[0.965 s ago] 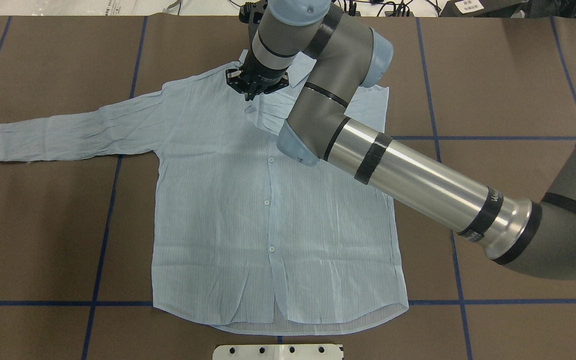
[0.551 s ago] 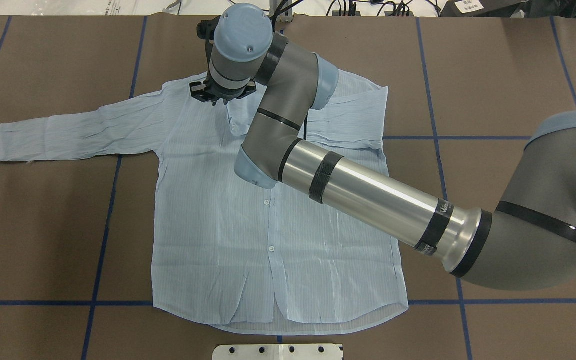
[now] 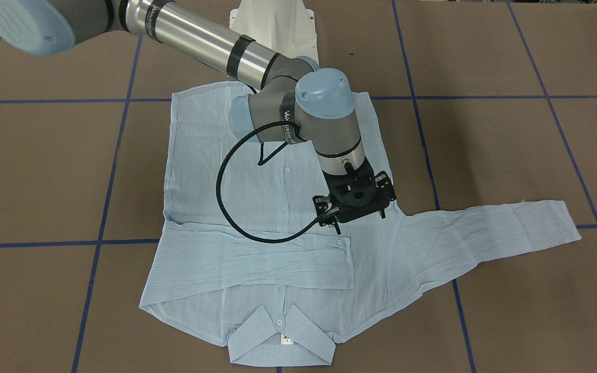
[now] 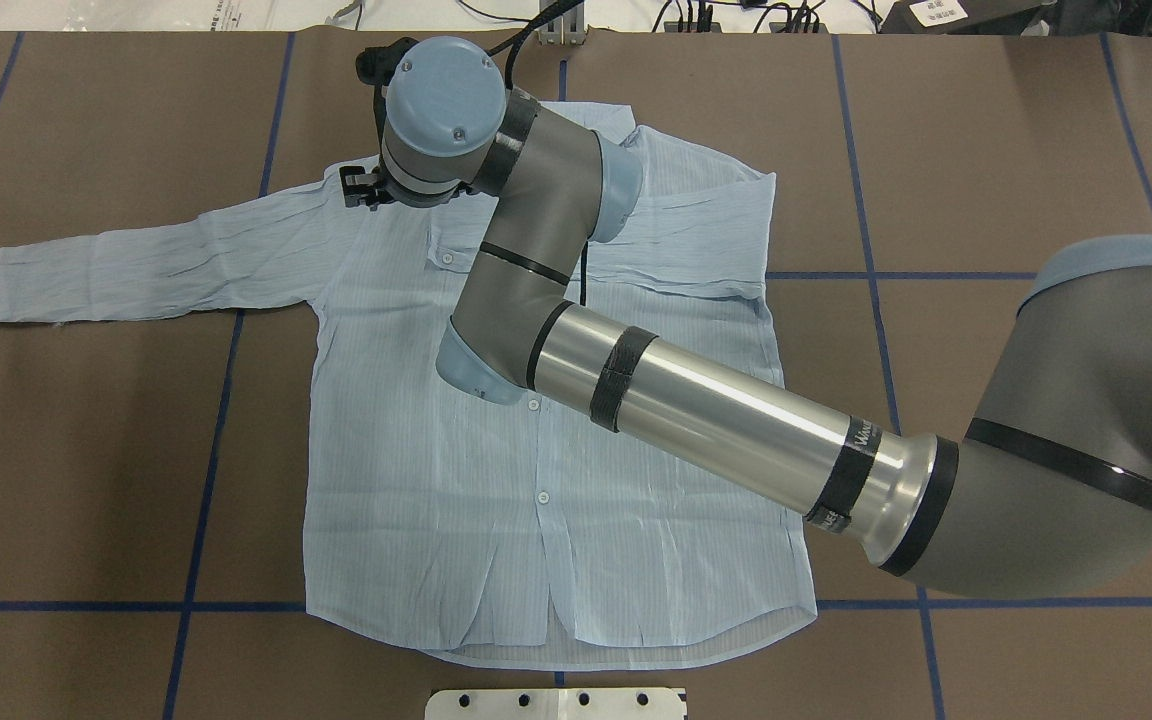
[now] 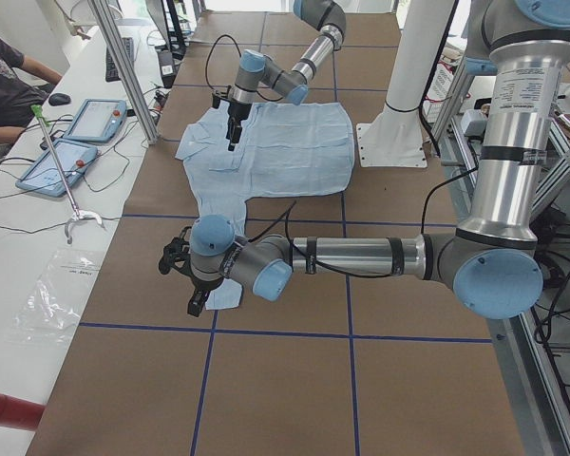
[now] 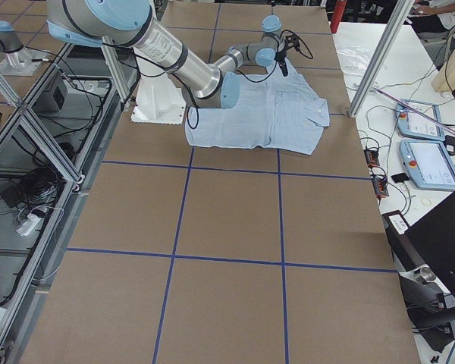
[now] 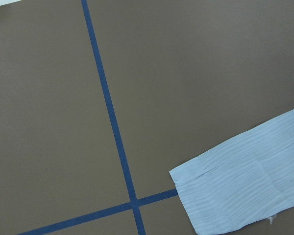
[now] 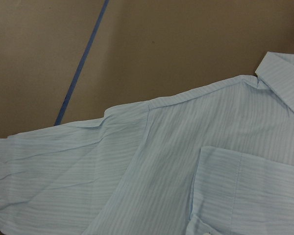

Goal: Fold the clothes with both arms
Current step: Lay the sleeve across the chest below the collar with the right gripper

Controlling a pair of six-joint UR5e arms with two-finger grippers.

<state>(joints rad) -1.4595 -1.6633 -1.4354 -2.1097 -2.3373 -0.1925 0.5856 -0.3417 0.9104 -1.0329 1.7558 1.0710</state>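
The pale blue shirt (image 4: 536, 480) lies flat and front up, collar (image 3: 280, 336) at the far edge. One sleeve (image 3: 257, 259) is folded across the chest. The other sleeve (image 4: 136, 265) stretches straight out to the side. My right arm reaches across the shirt, and its gripper (image 3: 353, 210) hangs over the shoulder by the folded cuff (image 8: 250, 186). Its fingers are spread apart below its body and the cloth below lies flat. My left gripper (image 5: 195, 302) shows only in the exterior left view, beside the outstretched cuff (image 7: 245, 186), and it is open.
The brown table (image 4: 986, 150) carries a grid of blue tape lines. The white pedestal base (image 4: 556, 703) stands at the near edge. A person (image 5: 5, 76) sits at a side bench with tablets (image 5: 100, 119) and cables.
My right gripper has travelled from over the collar toward the shoulder on the outstretched-sleeve side. The folded cuff now lies flat and uncovered. The rest of the shirt has not shifted.
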